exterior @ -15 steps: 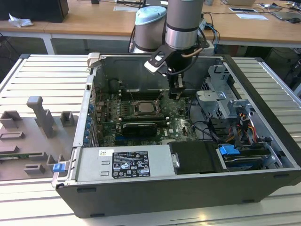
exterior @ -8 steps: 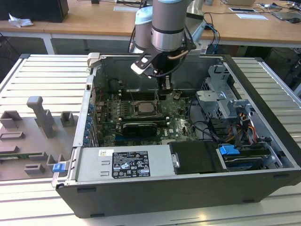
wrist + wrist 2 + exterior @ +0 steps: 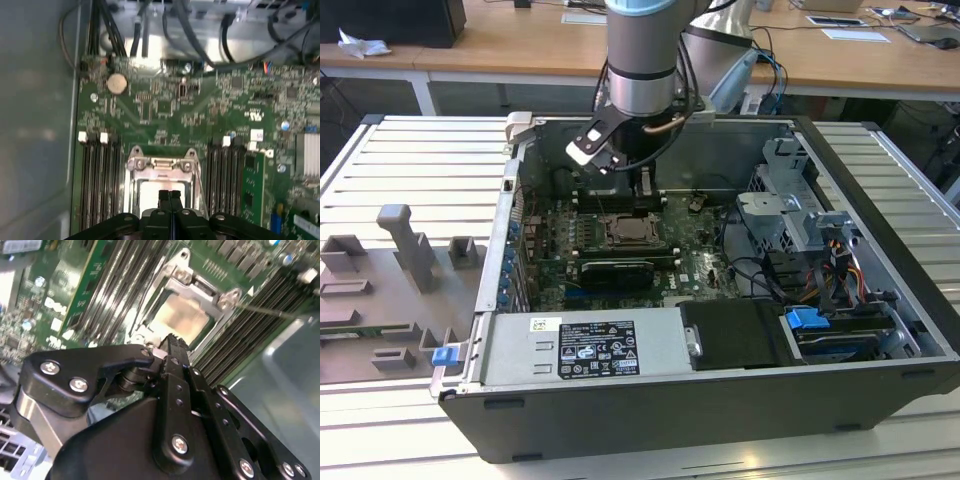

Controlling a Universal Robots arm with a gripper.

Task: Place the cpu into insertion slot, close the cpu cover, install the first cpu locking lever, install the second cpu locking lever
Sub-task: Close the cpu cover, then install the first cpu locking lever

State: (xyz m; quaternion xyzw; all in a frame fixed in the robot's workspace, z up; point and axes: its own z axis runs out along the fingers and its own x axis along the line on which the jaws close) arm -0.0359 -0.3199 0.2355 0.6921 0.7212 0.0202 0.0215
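- The black two-fingered tool (image 3: 642, 203) on the grey robot arm is reaching down into the open dark-grey computer case (image 3: 880, 200), which is lying on the ribbed metal table (image 3: 410, 170).
- In both wrist views the tool (image 3: 172, 341) (image 3: 170, 196) is showing its fingers clenched together with nothing between them.
- Its tip is hanging over the socket. Whether it is touching the metal there I cannot tell.
- The small flat square cpu (image 3: 180, 320) with its pale beige-silver top is already sitting in the insertion slot (image 3: 211, 330), the dark-rimmed square socket on the green circuit board (image 3: 165, 120).
- The socket is lying between two banks of long black memory slots (image 3: 100, 185).
- The thin silver-grey metal cpu cover (image 3: 159, 292), a frame with a large square window, is lying down around the chip, which is showing through the window.
- A thin bare-metal lever rod (image 3: 265, 311) is running out from the cover's corner towards the case wall. Whether it is latched I cannot tell.
- Handling, as a judgement: the cpu is looking light and stiff with a slick top, and is probably delicate underneath, so it is best taken by opposite edges.
- The cpu cover is probably stiff, hinged sheet metal, so pressing on the frame is safer than pressing on the chip.
- The lever rod is likely springy and apt to slip off shut fingertips, so its bent end is the place to bear on.
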